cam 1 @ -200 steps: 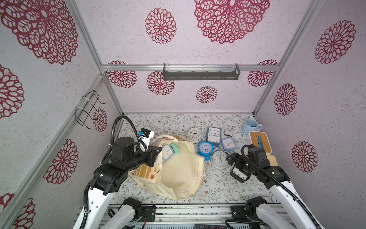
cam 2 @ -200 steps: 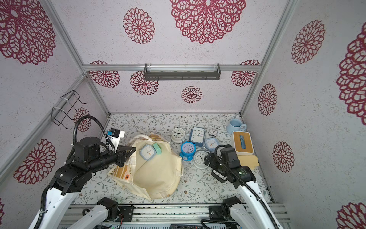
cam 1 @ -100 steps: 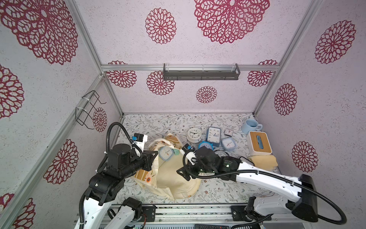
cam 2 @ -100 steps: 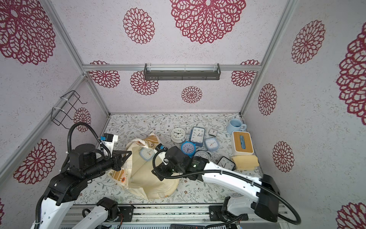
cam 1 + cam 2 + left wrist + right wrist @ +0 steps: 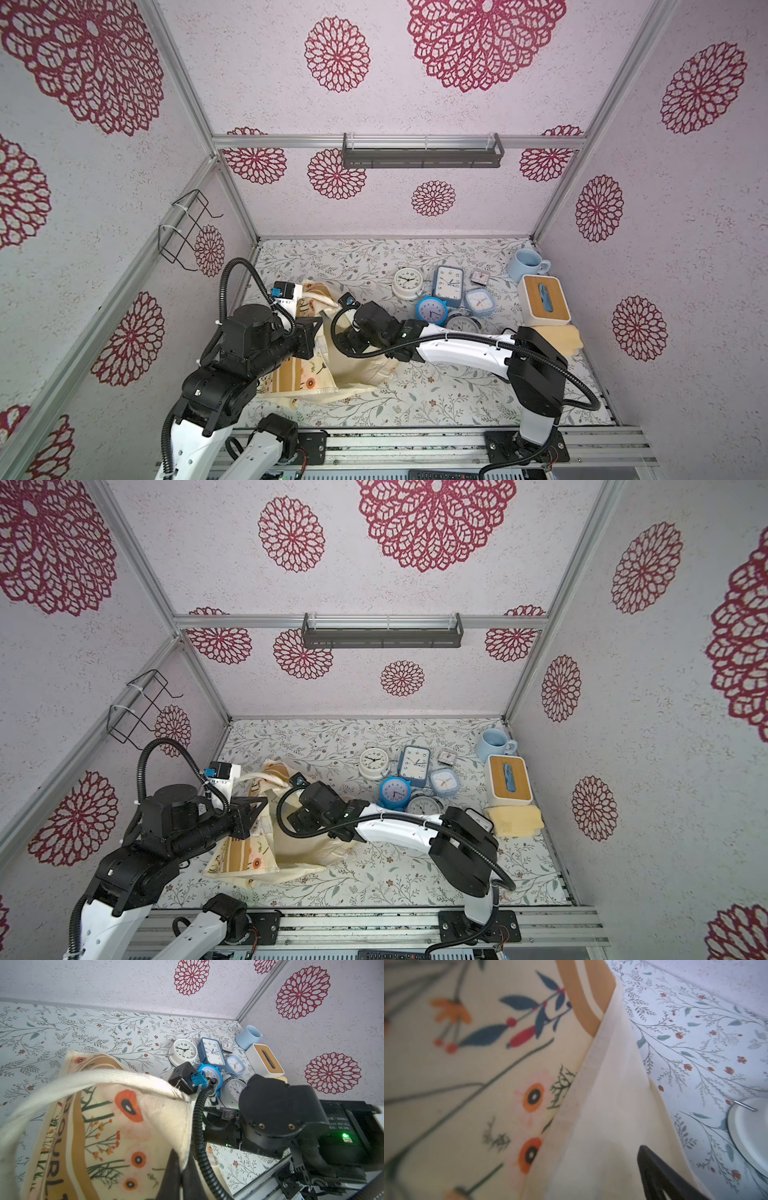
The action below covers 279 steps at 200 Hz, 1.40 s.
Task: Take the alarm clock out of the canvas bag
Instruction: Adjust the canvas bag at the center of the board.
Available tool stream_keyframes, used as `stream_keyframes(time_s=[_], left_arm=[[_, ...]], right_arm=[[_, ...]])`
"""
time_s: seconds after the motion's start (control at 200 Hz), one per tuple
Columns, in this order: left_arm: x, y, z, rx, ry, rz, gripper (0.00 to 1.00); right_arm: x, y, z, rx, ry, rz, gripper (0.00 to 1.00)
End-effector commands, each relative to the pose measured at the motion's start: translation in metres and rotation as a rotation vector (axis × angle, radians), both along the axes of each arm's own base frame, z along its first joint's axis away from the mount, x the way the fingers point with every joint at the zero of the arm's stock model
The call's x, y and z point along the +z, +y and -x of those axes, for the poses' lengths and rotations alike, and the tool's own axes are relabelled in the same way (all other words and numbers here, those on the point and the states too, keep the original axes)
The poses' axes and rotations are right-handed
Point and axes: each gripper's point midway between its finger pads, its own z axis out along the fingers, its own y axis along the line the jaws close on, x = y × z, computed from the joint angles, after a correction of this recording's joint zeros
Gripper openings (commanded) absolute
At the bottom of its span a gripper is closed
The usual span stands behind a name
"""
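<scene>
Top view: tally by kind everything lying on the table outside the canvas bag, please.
Alarm clocks: 7 (white round, dark blue rectangular, small clear square, light blue square, blue twin-bell, silver round, black square, partly hidden)
Light blue ceramic mug: 1
White tissue box with wooden lid: 1
Pale yellow cloth: 1
Total: 10

light: bright, even and diffuse in both top views; faint soft shadows on the worktop.
edges: wall frames bend at the corners.
left wrist view: canvas bag handle blurred, lower left.
right wrist view: bag print out of focus, left; worktop sharper, right.
</scene>
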Motion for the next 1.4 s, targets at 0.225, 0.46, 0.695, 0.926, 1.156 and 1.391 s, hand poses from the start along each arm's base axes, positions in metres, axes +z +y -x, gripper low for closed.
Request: stream_keyframes(time_s=[0.225, 0.46, 0.695, 0.926, 1.156, 1.391], left_arm=[[0.045, -0.027, -0.015, -0.138, -0.093, 0.021, 0.00], [0.068, -0.063, 0.001, -0.390, -0.095, 0.060, 0.00], [0.050, -0.047, 0.022, -0.404, -0.058, -0.060, 0.00], [0.030, -0.051, 0.005, -0.356, -0.066, -0.020, 0.00], [0.026, -0.061, -0.012, -0.371, -0.072, -0.006, 0.00], [0.027, -0.057, -0.003, -0.390, -0.117, -0.042, 0.00]], right_arm=[[0.110, -0.070, 0.101, 0.140, -0.162, -0.223, 0.90], [0.061, -0.042, 0.107, 0.169, -0.045, -0.133, 0.90], [0.078, -0.041, 0.065, 0.087, 0.035, -0.363, 0.88], [0.042, -0.034, 0.047, -0.013, 0.038, -0.293, 0.92], [-0.016, -0.015, 0.013, -0.194, -0.042, -0.065, 0.99], [-0.030, -0.025, -0.011, -0.317, -0.154, 0.039, 0.99]])
